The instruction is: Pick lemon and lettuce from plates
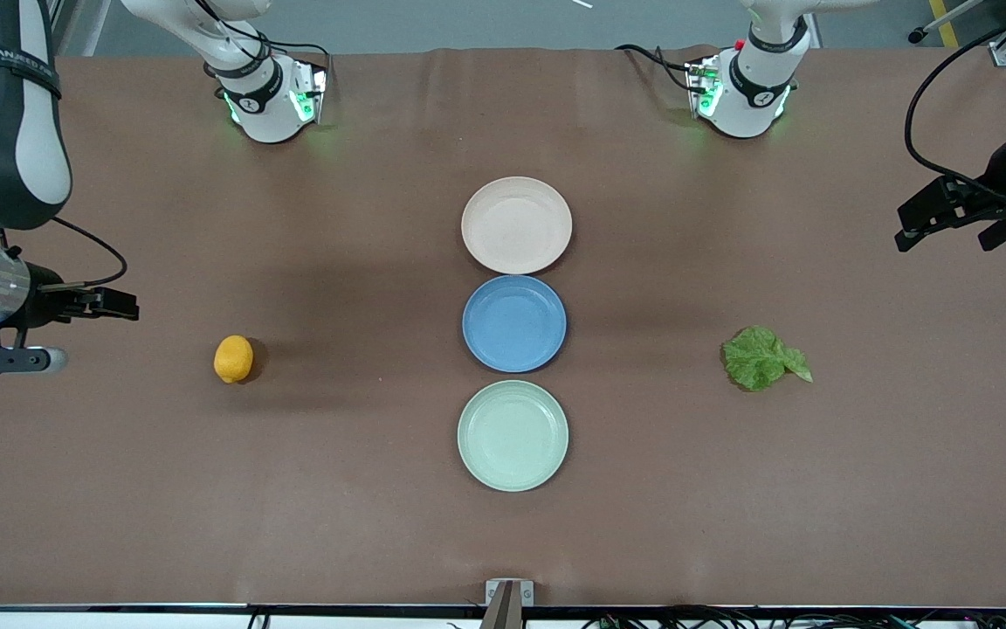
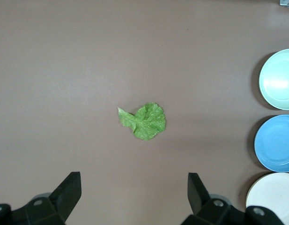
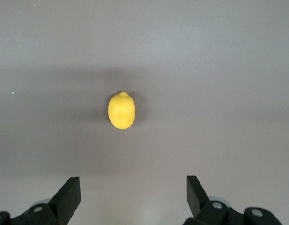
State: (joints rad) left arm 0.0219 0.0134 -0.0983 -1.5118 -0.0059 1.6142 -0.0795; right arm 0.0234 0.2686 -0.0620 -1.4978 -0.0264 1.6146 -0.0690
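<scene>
The lemon (image 1: 233, 358) lies on the brown table toward the right arm's end, off any plate; it also shows in the right wrist view (image 3: 122, 110). The lettuce (image 1: 763, 358) lies flat on the table toward the left arm's end, also off the plates, and shows in the left wrist view (image 2: 143, 121). The beige-pink plate (image 1: 516, 224) and the mint green plate (image 1: 513, 435) stand bare in the table's middle. My right gripper (image 1: 114, 303) (image 3: 132, 183) is open and empty, up in the air over the table's right-arm end. My left gripper (image 1: 922, 223) (image 2: 134, 180) is open and empty over the left-arm end.
A blue plate (image 1: 513, 323) stands bare between the two other plates, all three in a row. The left wrist view shows the mint plate (image 2: 279, 79), the blue plate (image 2: 277, 143) and the beige-pink plate (image 2: 270, 197). Both arm bases stand along the table's edge farthest from the front camera.
</scene>
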